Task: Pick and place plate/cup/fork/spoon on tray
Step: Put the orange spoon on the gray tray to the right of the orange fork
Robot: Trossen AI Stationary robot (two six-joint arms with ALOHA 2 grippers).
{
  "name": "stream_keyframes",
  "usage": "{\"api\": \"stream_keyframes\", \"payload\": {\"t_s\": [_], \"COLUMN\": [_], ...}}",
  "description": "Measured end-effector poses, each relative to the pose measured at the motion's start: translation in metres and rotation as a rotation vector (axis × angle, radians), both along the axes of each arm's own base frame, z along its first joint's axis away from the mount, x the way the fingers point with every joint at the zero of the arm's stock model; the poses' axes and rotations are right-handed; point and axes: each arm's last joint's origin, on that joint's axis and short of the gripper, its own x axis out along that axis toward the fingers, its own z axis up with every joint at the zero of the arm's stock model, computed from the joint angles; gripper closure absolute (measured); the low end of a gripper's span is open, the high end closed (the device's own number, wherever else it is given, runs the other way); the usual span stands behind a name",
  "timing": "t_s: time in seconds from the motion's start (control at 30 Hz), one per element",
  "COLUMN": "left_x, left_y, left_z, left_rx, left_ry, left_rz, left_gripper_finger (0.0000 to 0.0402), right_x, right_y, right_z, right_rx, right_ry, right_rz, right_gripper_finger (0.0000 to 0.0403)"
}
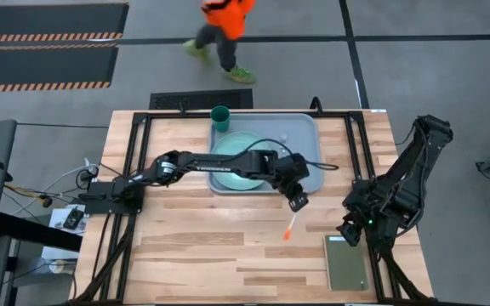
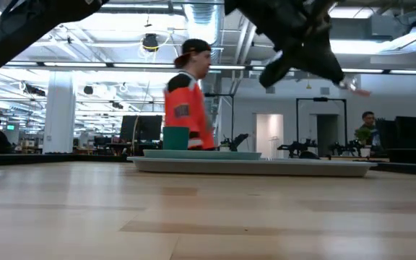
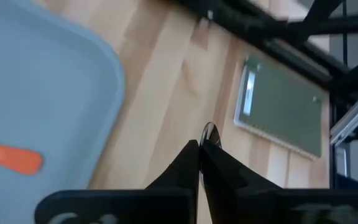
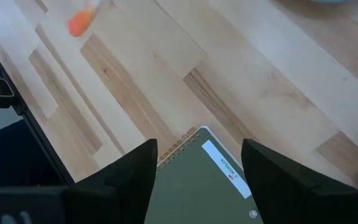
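The pale blue-grey tray (image 1: pixel 304 127) lies at the table's far middle. The mint-green plate (image 1: pixel 232 146) lies in it, and the dark green cup (image 1: pixel 220 118) stands at its far left corner. My left gripper (image 1: pixel 299 202) hangs just off the tray's near right corner, shut on an orange-handled utensil (image 1: pixel 289 228); I cannot tell whether it is the spoon or the fork. A second orange handle (image 3: pixel 11 158) lies in the tray. My right gripper (image 4: pixel 197 168) is open and empty above the slab. My left gripper pinches the utensil's silver metal end (image 3: pixel 209 130) between its two shut fingertips. The orange handle (image 2: pixel 357 89) sticks out free toward the table's near edge. The utensil is lifted clear of the table, slanting slightly down.
A dark green-grey slab (image 1: pixel 347 262) lies at the table's near right. Black frame rails (image 1: pixel 134 161) run along the table's left and right sides. A person in an orange top (image 2: pixel 188 108) walks beyond the far edge. Bare wood shows at the near middle and left.
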Motion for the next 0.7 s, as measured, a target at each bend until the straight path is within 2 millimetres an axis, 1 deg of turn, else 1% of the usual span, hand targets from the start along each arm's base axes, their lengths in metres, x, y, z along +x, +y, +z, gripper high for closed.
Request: {"api": "stream_keyframes", "payload": {"t_s": [0.1,0.2,0.3,0.4,0.53,0.7], "left_x": [-0.005,-0.008,-0.011,-0.010,-0.009,-0.011], "left_y": [0.002,0.008,0.018,0.033,0.056,0.092], "left_z": [0.016,0.036,0.057,0.072,0.081,0.079], "left_rx": [0.037,0.069,0.080,0.092,0.097,0.131], "left_ry": [-0.038,-0.109,-0.206,-0.314,-0.401,-0.415], "left_rz": [0.033,0.067,0.103,0.148,0.195,0.249], "left_gripper_finger": [0.0401,0.0401,0.0401,0.0402,0.0401,0.0401], "right_x": [0.000,0.000,0.000,0.000,0.000,0.001], "right_y": [0.000,0.000,0.000,0.000,-0.001,-0.001], "right_z": [0.000,0.000,0.000,0.000,0.000,0.000], "right_rx": [0.001,-0.002,-0.006,-0.008,-0.019,-0.030], "right_ry": [-0.001,0.000,0.001,-0.003,-0.020,-0.036], "right_rz": [0.000,0.002,0.003,0.001,-0.005,-0.012], "right_gripper_finger": [0.0143,0.0143,0.0143,0.0143,0.0143,0.0143]}}
